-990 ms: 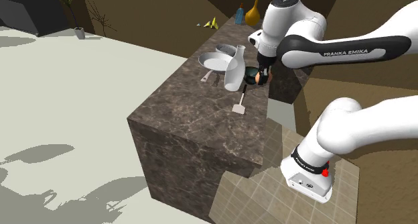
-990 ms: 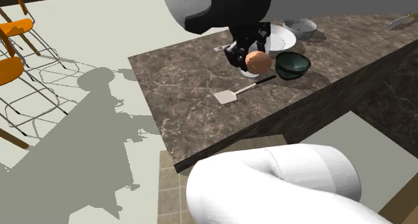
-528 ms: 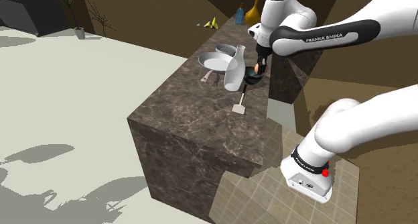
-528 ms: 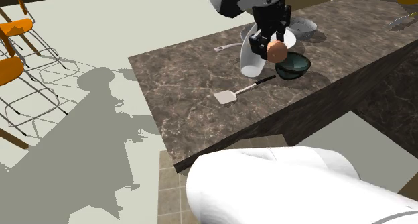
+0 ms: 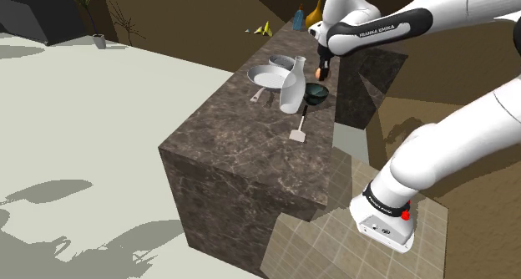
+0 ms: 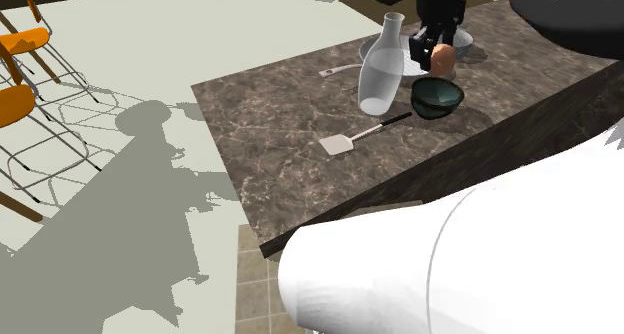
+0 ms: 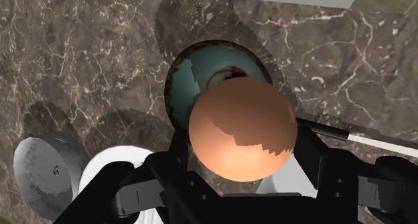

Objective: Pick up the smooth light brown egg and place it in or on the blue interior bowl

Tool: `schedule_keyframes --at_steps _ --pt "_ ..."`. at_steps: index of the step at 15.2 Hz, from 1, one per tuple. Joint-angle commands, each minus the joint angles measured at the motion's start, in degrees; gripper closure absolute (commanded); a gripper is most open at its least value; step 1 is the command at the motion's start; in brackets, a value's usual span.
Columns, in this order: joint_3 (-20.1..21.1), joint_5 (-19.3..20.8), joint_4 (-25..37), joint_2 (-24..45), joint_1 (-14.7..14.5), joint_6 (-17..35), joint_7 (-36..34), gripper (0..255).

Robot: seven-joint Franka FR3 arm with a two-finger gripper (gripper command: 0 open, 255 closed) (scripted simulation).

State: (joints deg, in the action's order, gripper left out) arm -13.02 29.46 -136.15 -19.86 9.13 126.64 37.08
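On the dark marbled worktop (image 5: 234, 148), a white flat spatula with a black handle (image 5: 298, 133) is seen closest to the near end in the shoulder view, and a tall clear glass bottle (image 5: 292, 87) is stood just behind it. Beside the bottle, by the edge on the stand's side, a dark round bowl with a blue-green interior (image 7: 201, 68) is set. The smooth light brown egg (image 7: 242, 122) is clasped in the black hand (image 7: 241, 149), raised clear of the worktop. The bowl is judged to lie almost straight below, so a descent is called for.
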Motion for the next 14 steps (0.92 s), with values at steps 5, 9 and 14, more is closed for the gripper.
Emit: schedule_keyframes --at_steps 5,9,14 --pt "-3.86 -2.01 8.07 9.36 0.89 3.35 5.33 255" --pt "-4.08 -1.26 6.21 10.59 1.15 6.32 4.18 255" --pt "-4.37 -0.23 4.16 12.43 1.47 10.05 2.65 255"
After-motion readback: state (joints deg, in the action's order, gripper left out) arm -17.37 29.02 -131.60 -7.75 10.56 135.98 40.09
